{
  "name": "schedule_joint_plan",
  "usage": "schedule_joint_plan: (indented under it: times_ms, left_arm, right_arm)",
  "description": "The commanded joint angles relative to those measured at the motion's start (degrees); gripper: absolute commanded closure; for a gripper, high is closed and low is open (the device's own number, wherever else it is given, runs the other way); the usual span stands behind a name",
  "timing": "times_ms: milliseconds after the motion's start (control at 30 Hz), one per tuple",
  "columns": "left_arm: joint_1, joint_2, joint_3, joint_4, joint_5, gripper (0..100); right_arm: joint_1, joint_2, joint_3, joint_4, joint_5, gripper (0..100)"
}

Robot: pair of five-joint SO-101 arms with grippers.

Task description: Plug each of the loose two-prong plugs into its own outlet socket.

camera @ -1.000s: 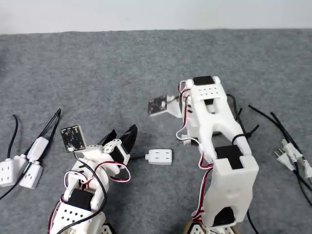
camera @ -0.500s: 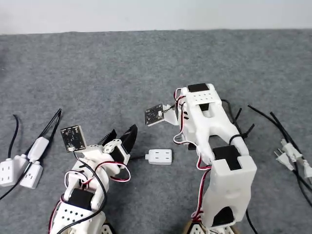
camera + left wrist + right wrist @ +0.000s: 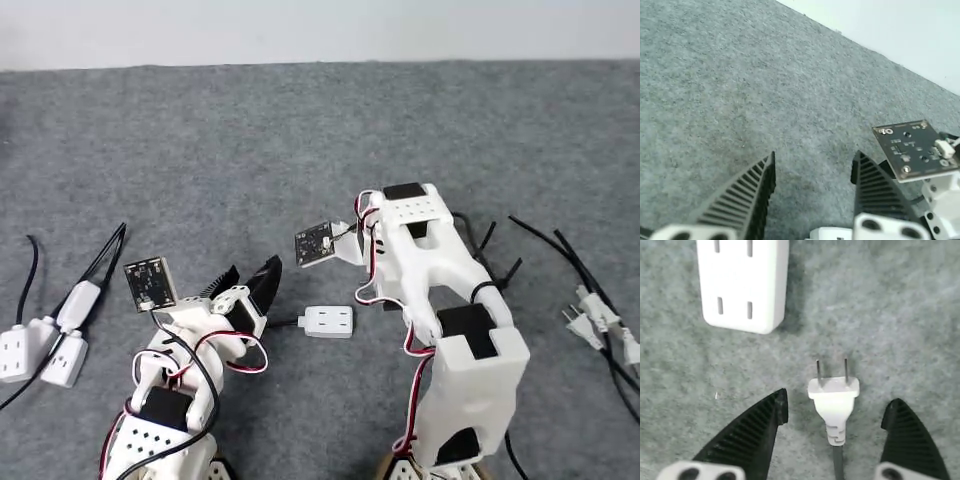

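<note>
Left outlet blocks (image 3: 40, 355): white, clustered at the table's left edge with dark cords running up and away from them.
Mat (image 3: 300, 130): grey carpet-like surface covering the table.
Left gripper (image 3: 815, 157): held well above the mat at the near left of the table, just left of the middle outlet block; jaws spread wide, nothing between them but bare mat.
Middle outlet block (image 3: 327, 321): white, lying flat on the mat between the two arms, with its slotted face upward. A dark cord leaves its left end toward the left arm.
Two-prong plug (image 3: 834, 390): white, flat on the mat under the right arm. Its prongs point away from the wrist, toward the side where the middle outlet block lies. They are clear of the block and off the line of its slots. Its dark cord trails back under the wrist.
Right gripper (image 3: 838, 402): jaws wide apart, one either side of the plug, neither touching it; it grips nothing.
Spare plugs (image 3: 595, 322): pale, among dark cords near the table's right edge, well apart from both arms.
</note>
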Motion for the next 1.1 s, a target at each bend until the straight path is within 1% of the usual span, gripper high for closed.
schedule_joint_plan:
  times_ms: [0, 100, 400, 500, 633, 733, 1067]
  left_arm:
    - [0.53, -0.35, -0.48, -1.58, -0.44, 77]
    - [0.53, -0.35, -0.48, -1.58, -0.44, 77]
    - [0.53, -0.35, -0.48, -1.58, -0.44, 77]
    - [0.53, -0.35, -0.48, -1.58, -0.44, 77]
    - [0.62, -0.35, -0.48, -1.58, -0.44, 77]
    - [0.62, -0.35, -0.48, -1.58, -0.44, 77]
    - [0.62, -0.35, -0.48, -1.58, -0.44, 77]
  right_arm:
    - [-1.01, -0.84, 0.88, -0.31, 0.88, 73.4]
    - [-1.19, -0.84, 0.88, -0.31, 0.88, 77.0]
    - [-3.21, -0.84, 0.88, -0.31, 1.05, 77.2]
    - [-3.03, -0.75, 0.97, -0.13, 3.34, 77.9]
    - [-2.95, -0.31, 0.97, -0.22, 4.66, 86.1]
    - [-2.95, -0.31, 0.97, 0.13, 5.8, 89.5]
    - [-1.1, -0.31, 1.76, -0.31, 6.15, 89.8]
